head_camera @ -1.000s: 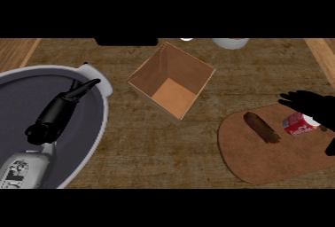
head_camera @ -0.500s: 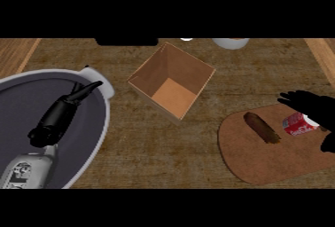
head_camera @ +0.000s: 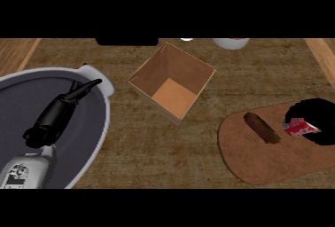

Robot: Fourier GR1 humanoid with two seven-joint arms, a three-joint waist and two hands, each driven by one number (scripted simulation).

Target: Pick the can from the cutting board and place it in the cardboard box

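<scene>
The right hand (head_camera: 318,120) curled round the red can (head_camera: 300,128) on the cutting board (head_camera: 274,155), the can at the hand's seven o'clock side. The open cardboard box (head_camera: 172,82) stood well apart at ten o'clock on the worktop (head_camera: 170,150). The left hand (head_camera: 73,95) lay relaxed, holding nothing.

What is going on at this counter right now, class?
The robot's right hand is curled round a red can on the wooden cutting board, where a brown cigar-shaped item lies beside it. The can is not yet lifted. The open cardboard box stands apart to the left. The left hand rests over a large grey basin.
</scene>
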